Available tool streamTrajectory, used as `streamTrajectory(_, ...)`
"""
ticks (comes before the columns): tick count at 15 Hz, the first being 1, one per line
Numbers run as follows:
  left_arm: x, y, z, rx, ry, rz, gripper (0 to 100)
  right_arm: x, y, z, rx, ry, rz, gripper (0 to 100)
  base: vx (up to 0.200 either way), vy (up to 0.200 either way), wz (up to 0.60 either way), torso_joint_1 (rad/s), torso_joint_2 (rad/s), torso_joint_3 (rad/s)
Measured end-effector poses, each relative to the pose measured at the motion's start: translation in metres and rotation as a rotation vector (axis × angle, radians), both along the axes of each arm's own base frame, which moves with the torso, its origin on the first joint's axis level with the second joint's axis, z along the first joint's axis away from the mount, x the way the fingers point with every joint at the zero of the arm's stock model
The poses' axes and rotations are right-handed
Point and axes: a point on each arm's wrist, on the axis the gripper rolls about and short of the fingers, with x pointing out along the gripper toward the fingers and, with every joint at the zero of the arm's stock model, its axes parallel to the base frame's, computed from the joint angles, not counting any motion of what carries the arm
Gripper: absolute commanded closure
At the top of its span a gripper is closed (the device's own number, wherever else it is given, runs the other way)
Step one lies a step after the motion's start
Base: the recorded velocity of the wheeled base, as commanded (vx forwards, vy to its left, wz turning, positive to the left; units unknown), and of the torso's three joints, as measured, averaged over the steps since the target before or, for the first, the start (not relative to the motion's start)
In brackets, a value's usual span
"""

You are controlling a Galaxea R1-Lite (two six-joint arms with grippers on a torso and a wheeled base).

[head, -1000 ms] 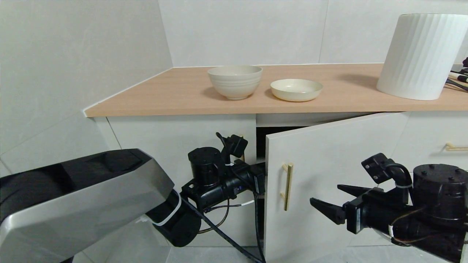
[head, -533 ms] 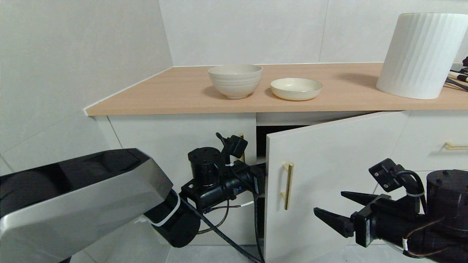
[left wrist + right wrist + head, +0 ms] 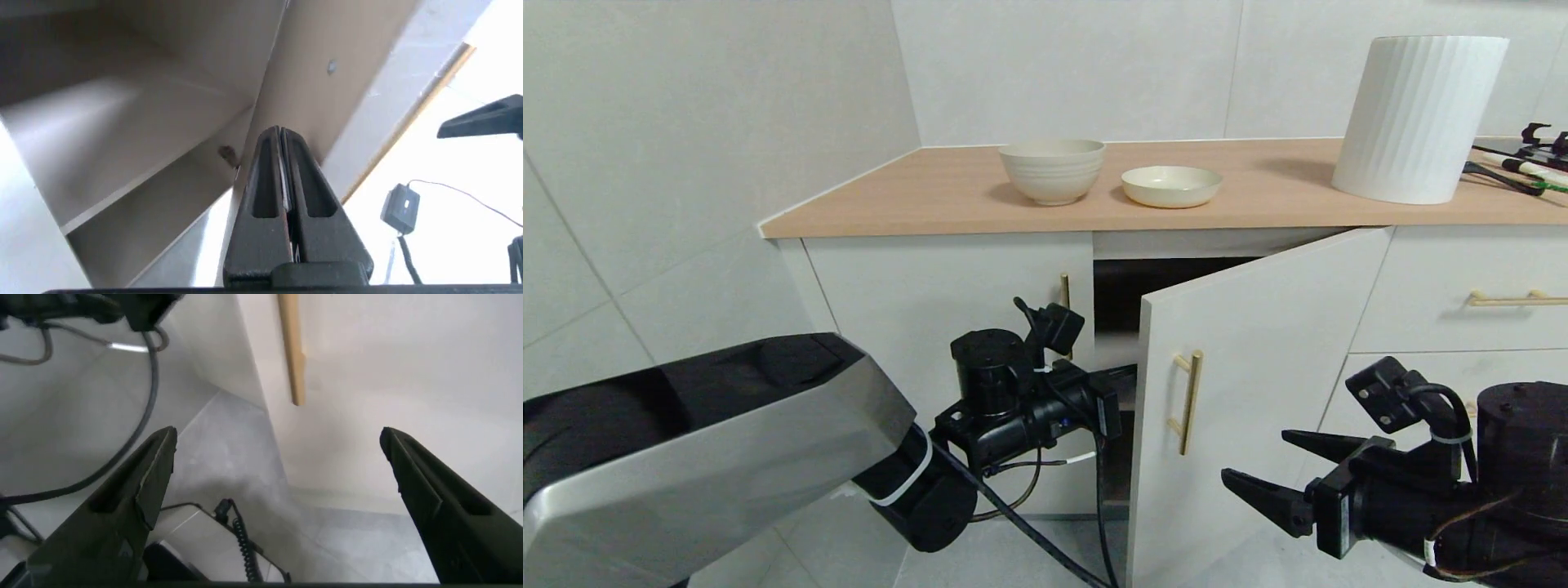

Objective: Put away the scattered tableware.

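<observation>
Bowl (image 3: 1052,170), dish (image 3: 1171,185) sit above ajar cabinet door (image 3: 1258,367); left fingers (image 3: 265,188) clenched, right fingers (image 3: 1260,492) spread.

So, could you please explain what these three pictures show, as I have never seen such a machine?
It is a two-armed robot, each arm ending in a claw. The picture with the wooden counter comes from its head camera; the two close-ups from wrist cameras. On that counter stand a bowl, a shallow dish and a white ribbed container. Below, a cabinet door stands ajar. The left claw is shut, empty, at the door's inner side; the right claw is open before the door, holding nothing.
</observation>
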Motion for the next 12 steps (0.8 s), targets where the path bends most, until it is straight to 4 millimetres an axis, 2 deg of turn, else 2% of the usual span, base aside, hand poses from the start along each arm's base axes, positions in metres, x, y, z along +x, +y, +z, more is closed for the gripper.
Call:
streamTrajectory(3, 0.01, -0.009, 0.004, 0.019, 0.026, -0.002, 100, 0.0, 0.0, -0.001, -0.003, 0.004, 0.001, 0, 0.0, 0.0, 0.0, 0.0, 0.0, 0.0)
streamTrajectory(6, 0.01, -0.022, 0.011, 0.012, 0.016, -0.026, 100, 0.001, 0.0, -0.002, -0.004, 0.006, 0.0, 0, -0.2, 0.0, 0.0, 0.006, 0.0, 0.004)
streamTrajectory(12, 0.011, -0.033, 0.014, 0.0, 0.0, -0.04, 100, -0.002, 0.001, -0.003, -0.008, 0.012, 0.01, 0, 0.0, 0.0, 0.0, 0.0, 0.0, 0.0)
